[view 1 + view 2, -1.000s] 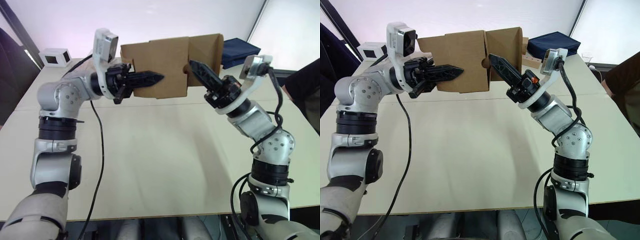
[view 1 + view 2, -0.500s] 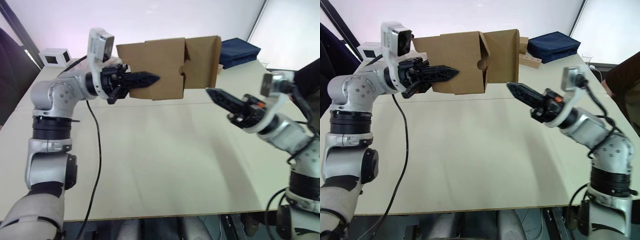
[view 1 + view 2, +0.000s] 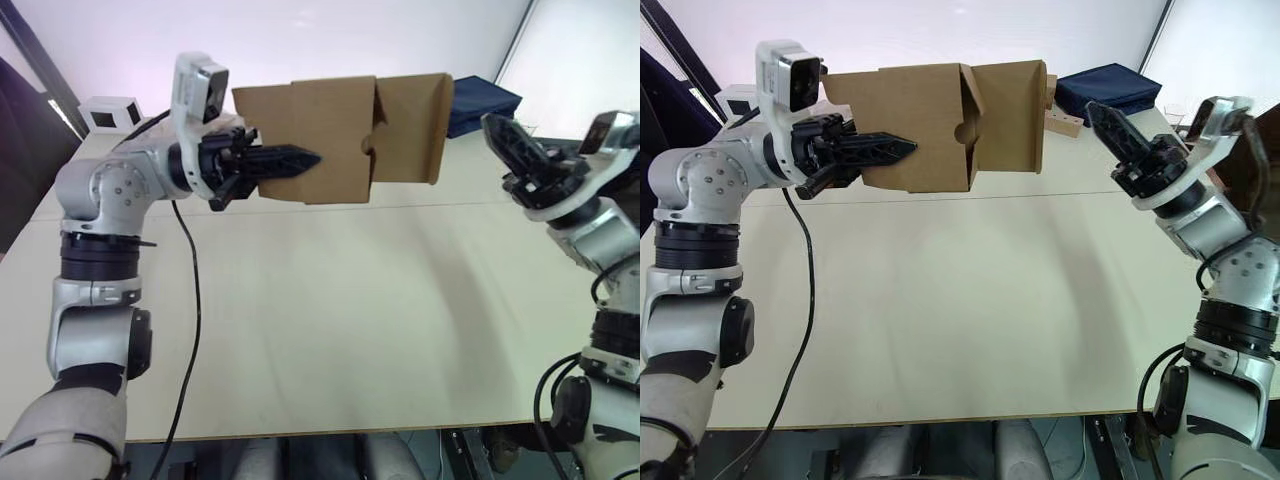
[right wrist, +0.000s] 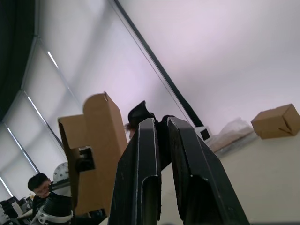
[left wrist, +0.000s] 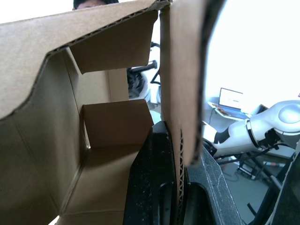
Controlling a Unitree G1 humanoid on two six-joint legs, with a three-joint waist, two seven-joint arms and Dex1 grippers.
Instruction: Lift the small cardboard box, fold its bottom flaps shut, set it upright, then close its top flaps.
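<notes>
The plain brown oblong cardboard box (image 3: 340,138) hangs lifted, clamped in the left end effector (image 3: 300,158), flaps unfolded, while the right end effector (image 3: 1106,124), nearly closed and empty, sits apart beside it.

the two head eyes look down over the bench (image 3: 330,330) alike, each wrist camera peering close along its claw.
</notes>
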